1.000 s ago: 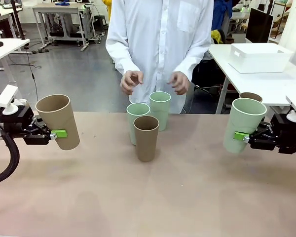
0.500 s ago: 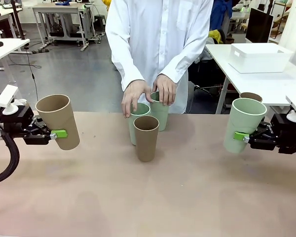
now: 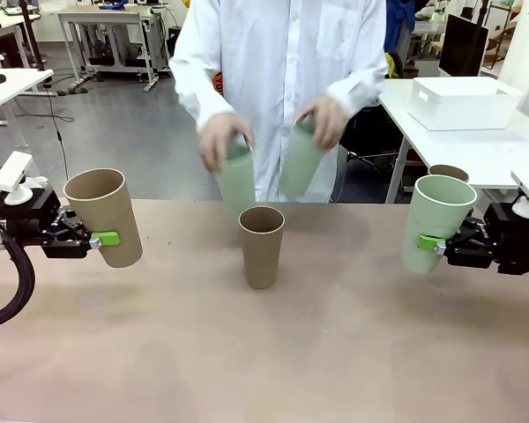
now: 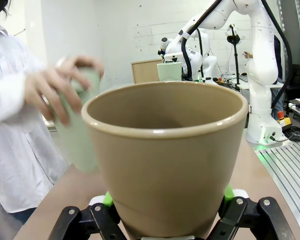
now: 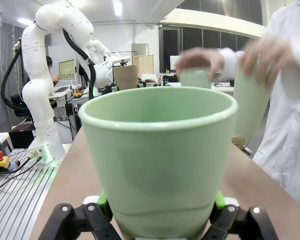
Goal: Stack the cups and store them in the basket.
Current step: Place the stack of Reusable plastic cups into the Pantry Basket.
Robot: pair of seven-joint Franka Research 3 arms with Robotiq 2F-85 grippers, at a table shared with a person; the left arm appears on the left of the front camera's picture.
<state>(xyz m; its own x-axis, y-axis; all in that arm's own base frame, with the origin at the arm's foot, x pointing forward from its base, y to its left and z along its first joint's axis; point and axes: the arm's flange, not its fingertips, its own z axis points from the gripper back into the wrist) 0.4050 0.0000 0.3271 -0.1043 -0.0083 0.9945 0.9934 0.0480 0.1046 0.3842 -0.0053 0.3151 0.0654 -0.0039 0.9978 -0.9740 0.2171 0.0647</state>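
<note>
On the tan table (image 3: 353,352) nothing is stacked yet: the left gripper (image 3: 101,240) clamps a tan-brown matte tumbler (image 3: 106,216), the right gripper (image 3: 430,243) clamps a mint-green tumbler (image 3: 434,220), a person lifts two more mint tumblers (image 3: 236,181), another tan tumbler (image 3: 262,247) stands mid-table, and the white plastic basket (image 3: 463,103) sits well apart on a side table.

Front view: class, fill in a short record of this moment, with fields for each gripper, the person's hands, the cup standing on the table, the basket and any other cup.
Left gripper: shut on tilted tan cup
Right gripper: shut on pale green cup
Person's hands: each holding a mint cup, blurred
Table centre: lone brown cup, upright, untouched
Basket: white, on side table, far right
Sixth cup: tan rim behind the right gripper's cup
</note>
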